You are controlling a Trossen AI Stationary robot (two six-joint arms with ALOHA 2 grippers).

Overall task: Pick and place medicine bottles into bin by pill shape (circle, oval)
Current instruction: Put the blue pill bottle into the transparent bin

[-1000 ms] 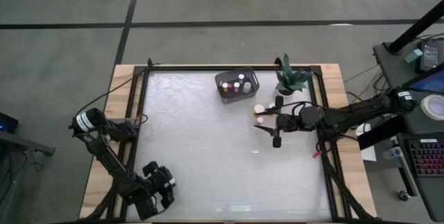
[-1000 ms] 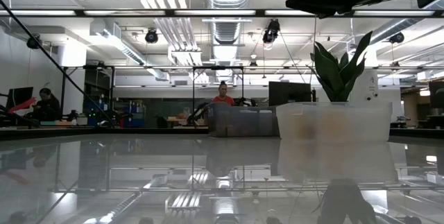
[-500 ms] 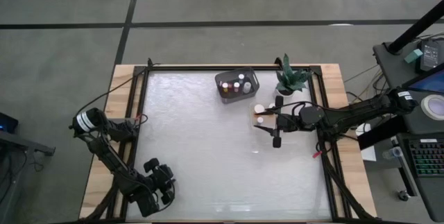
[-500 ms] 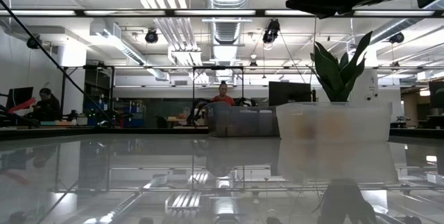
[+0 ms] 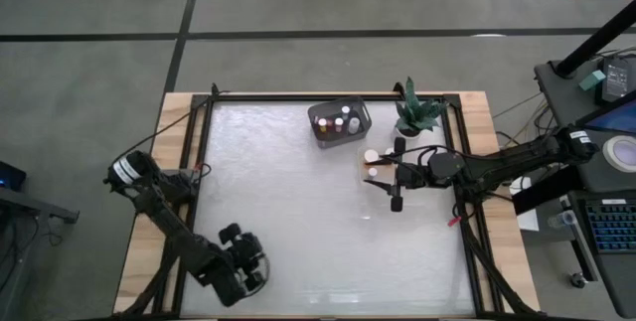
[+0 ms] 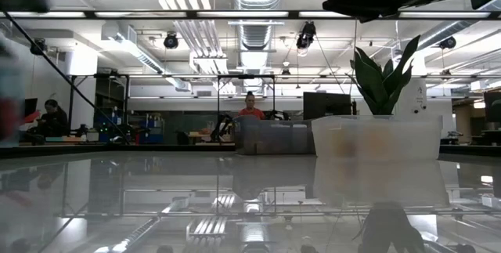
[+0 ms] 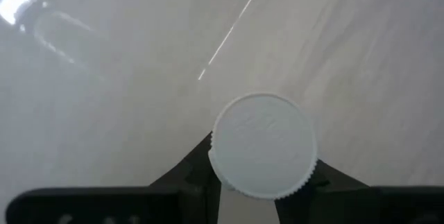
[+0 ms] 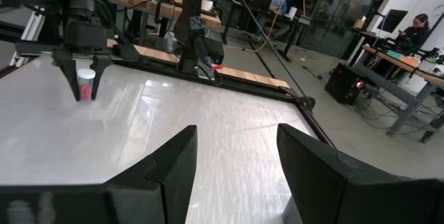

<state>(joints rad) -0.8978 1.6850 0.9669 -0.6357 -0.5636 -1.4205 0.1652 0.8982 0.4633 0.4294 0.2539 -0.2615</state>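
My left gripper (image 5: 244,267) is near the table's front left, shut on a small clear medicine bottle with red contents and a white cap (image 7: 263,145). The bottle also shows far off in the right wrist view (image 8: 85,84). My right gripper (image 5: 397,175) is open and empty over the right half of the table, beside a few white-capped bottles (image 5: 372,164) that stand in a translucent bin. Its fingers show spread in the right wrist view (image 8: 236,161). A grey bin (image 5: 340,122) at the far middle holds several bottles. My left gripper pinches the bottle between its two fingers, one on each side just below the white cap (image 7: 220,182). The fingers (image 8: 69,78) point down from above. The bottle stands upright between them. I cannot tell whether its base touches the table.
A green potted plant (image 5: 416,112) stands at the far right, beside the bin. In the low view a translucent bin (image 6: 376,137) stands in front of the plant (image 6: 381,81). People sit and stand in the room beyond the table.
My left gripper has gone toward the table's right edge with the bottle, staying near the front edge. A blurred shape has come in at the left edge of the low view.
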